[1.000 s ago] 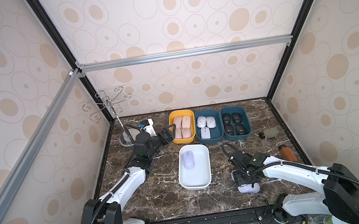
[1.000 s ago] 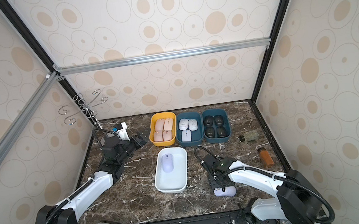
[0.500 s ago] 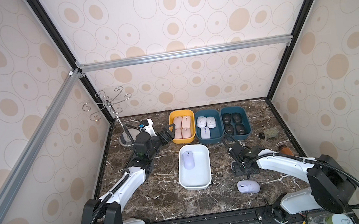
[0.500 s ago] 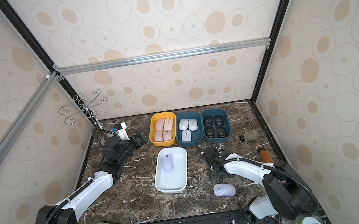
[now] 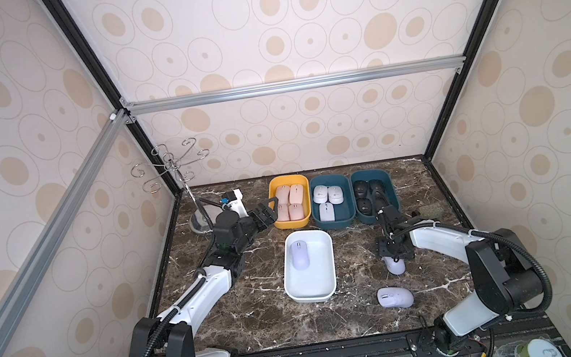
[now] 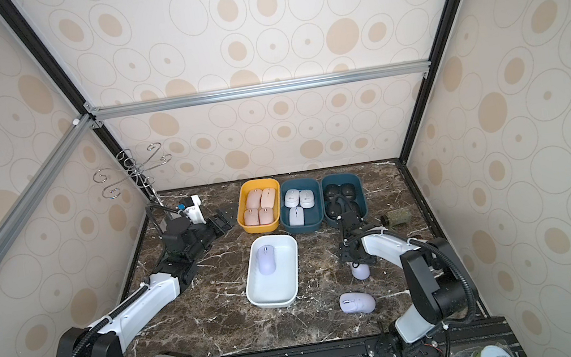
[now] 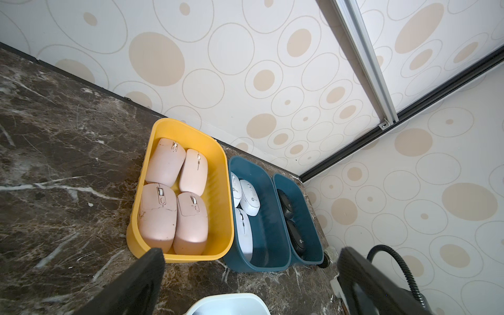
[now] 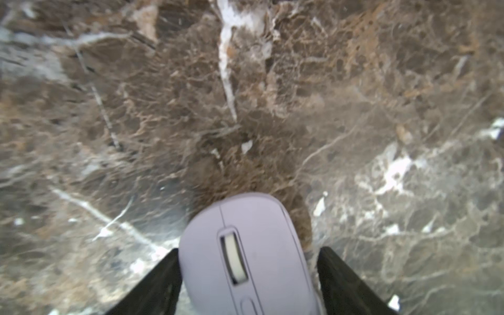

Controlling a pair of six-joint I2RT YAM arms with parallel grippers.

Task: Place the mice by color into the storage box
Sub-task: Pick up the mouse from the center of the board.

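Lavender plastic mouse with a pale scroll wheel (image 8: pixel 245 259) sits between the black fingers (image 8: pixel 163 278) of the right gripper (image 8: pixel 248 250), low over the brown veined marble tabletop (image 5: pixel 259 323). One finger meets the mouse's flank and a sliver of marble shows beside the other. The blurred wrist view does not settle whether the jaws are clamped on it or merely straddle it.

In both top views this mouse shows just below the gripper, on the right arm's side of the table. It is well apart from the white oblong plastic tray (image 5: pixel 313 281) at the centre, which holds a second lavender mouse (image 5: pixel 299 255) near its far end. A third lavender mouse (image 5: pixel 394 297) lies loose on the marble nearer the front edge, close to the first but not touching it.

Three bins stand side by side along the back wall. The yellow plastic bin (image 7: pixel 218 191) holds four pink mice (image 7: pixel 163 207) packed two by two. The middle teal plastic bin (image 7: pixel 270 240) holds three white mice (image 7: pixel 249 201). The end teal plastic bin (image 7: pixel 305 218) holds black mice (image 5: pixel 361 187), four in the top views. Small round marks show on the white mice and on a black one, too small to read.

The left gripper (image 7: pixel 250 253) hangs just beside the yellow bin, its jaws spread wide with nothing between them. A chrome wire hook stand (image 5: pixel 171 161) rises in the back left corner.
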